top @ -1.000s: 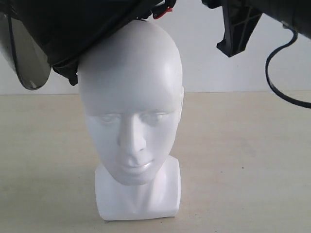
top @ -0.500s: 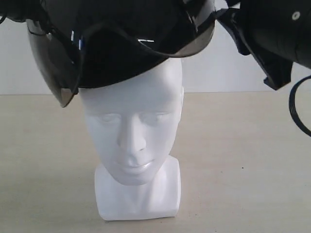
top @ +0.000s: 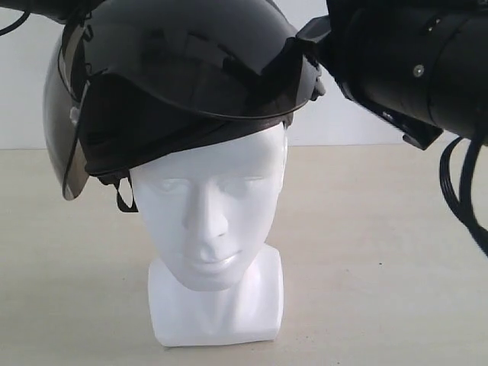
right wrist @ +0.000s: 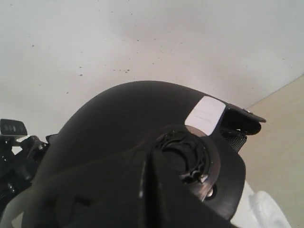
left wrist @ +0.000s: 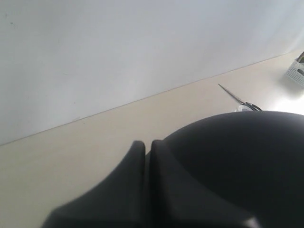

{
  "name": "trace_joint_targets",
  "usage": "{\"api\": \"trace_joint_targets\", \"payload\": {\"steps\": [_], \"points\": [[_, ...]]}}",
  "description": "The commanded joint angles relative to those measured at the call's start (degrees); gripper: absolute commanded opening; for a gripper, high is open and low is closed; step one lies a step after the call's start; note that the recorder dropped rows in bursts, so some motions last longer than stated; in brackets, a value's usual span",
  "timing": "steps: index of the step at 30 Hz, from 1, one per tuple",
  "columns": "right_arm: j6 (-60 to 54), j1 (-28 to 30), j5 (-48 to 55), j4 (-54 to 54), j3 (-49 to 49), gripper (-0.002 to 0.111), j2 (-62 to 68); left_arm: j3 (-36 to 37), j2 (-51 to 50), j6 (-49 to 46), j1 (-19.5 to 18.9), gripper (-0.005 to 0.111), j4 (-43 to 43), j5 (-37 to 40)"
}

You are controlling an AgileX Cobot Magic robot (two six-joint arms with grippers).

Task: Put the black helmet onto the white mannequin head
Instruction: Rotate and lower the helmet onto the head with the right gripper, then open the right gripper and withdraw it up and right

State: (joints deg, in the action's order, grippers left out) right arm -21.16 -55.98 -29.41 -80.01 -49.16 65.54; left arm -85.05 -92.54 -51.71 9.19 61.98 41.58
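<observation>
The black helmet [top: 191, 84] sits tilted on the crown of the white mannequin head [top: 210, 221], with its smoky visor [top: 57, 130] raised and hanging toward the left. The face below the brow is uncovered. In the left wrist view my left gripper [left wrist: 147, 149] is shut on nothing near the helmet's [left wrist: 237, 161] edge, its fingers almost touching. My right gripper [right wrist: 151, 161] is shut and lies against the helmet's side [right wrist: 123, 114] beside the round visor pivot [right wrist: 185, 156]. Whether it pinches anything is hidden. In the exterior view it sits at the helmet's right end [top: 309, 46].
The head stands on a pale table [top: 381, 252] before a white wall. My bulky right arm [top: 412, 69] fills the upper right, its cable [top: 457, 191] hanging down. Scissors [left wrist: 237, 98] and a white basket [left wrist: 297, 72] lie further off on the table.
The helmet came down from the upper left and turned onto the crown of the head. My right arm moved in to the helmet's side and its gripper went from open to shut.
</observation>
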Motion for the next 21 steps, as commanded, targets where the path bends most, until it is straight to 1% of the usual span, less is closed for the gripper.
{"api": "trace_joint_targets", "payload": {"steps": [1, 4, 6, 8, 9, 10, 11, 17, 21], "points": [[-2.26, -0.57, 3.34, -0.38, 0.49, 0.001, 0.34, -0.27, 0.19, 0.15, -0.01, 0.004, -0.12, 0.14], [-5.63, -0.57, 1.46, -0.38, 0.49, 0.011, -0.99, -0.27, 0.19, 0.31, -0.01, 0.004, -0.12, -1.42], [-8.37, -0.57, 0.11, -0.16, 0.49, 0.025, -2.06, -0.27, 0.19, 0.44, -0.14, 0.004, -0.12, -2.64], [-9.87, -0.57, -0.8, -0.16, 0.49, 0.043, -3.04, -0.27, 0.55, 0.44, -0.87, 0.004, 0.01, -3.05], [-10.63, -0.57, -1.67, -0.62, 0.49, 0.05, -3.28, -0.27, 0.71, 0.44, -1.27, 0.004, 0.11, -3.19], [-11.08, -0.57, -2.57, -1.32, 0.49, 0.054, -3.57, -0.27, 0.94, 0.87, -1.85, 0.004, 0.11, -3.34], [-11.49, -0.57, -3.3, -2.46, 0.49, 0.055, -3.66, -0.27, 1.12, 1.48, -2.55, 0.004, 0.11, -3.49], [-13.01, -0.57, -5.34, -2.92, 0.49, 0.055, -3.7, -0.27, 2.65, 3.46, -7.18, 0.004, 0.11, -2.41], [-19.79, -0.57, -6.11, -3.43, 0.49, 0.055, -5.89, -0.27, 4.51, 6.57, -10.15, 0.004, 0.1, -0.89]]}}
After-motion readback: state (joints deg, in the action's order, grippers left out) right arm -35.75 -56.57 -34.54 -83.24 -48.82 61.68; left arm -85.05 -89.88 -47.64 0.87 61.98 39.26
